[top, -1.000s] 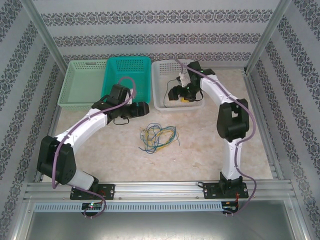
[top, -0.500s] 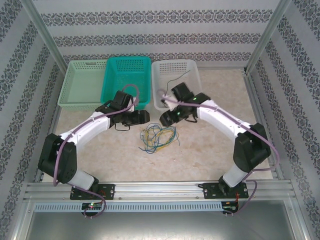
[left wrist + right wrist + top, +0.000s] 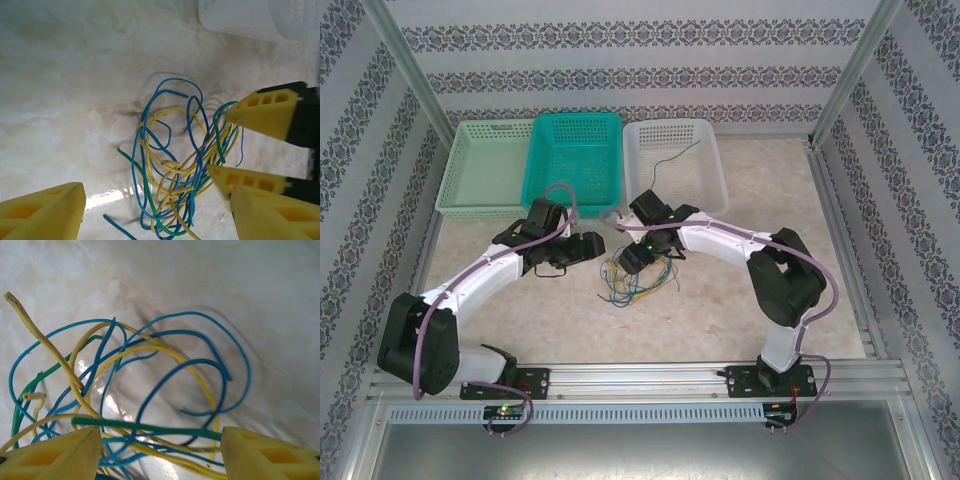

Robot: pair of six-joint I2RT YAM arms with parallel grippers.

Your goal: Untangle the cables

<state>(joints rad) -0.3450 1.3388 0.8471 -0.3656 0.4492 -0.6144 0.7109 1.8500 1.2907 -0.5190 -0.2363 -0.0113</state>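
Cables (image 3: 638, 275) first: where do they lie?
In one loose tangle of blue, yellow and green on the counter (image 3: 570, 330), about midway across, just on the near side of the white basket (image 3: 705, 185).
Which way does the heap run?
From above it is longer left to right than near to far. The loops bulge to the far right and loose ends trail to the near left. One thin dark wire (image 3: 675, 158) lies apart, inside the white basket.
And the arms?
The right end effector (image 3: 630, 258) is over the tangle's far-left edge, fingers spread. A green strand and a yellow strand cross the gap, not pinched. The left end effector (image 3: 600, 247) is just left of the heap, wide, holding nothing.
Around them?
A teal basket (image 3: 575, 155) and a pale green basket (image 3: 485, 165) stand left of the white one along the far side. The counter is beige and marbled, and the walls (image 3: 620, 40) are papered in a pattern.
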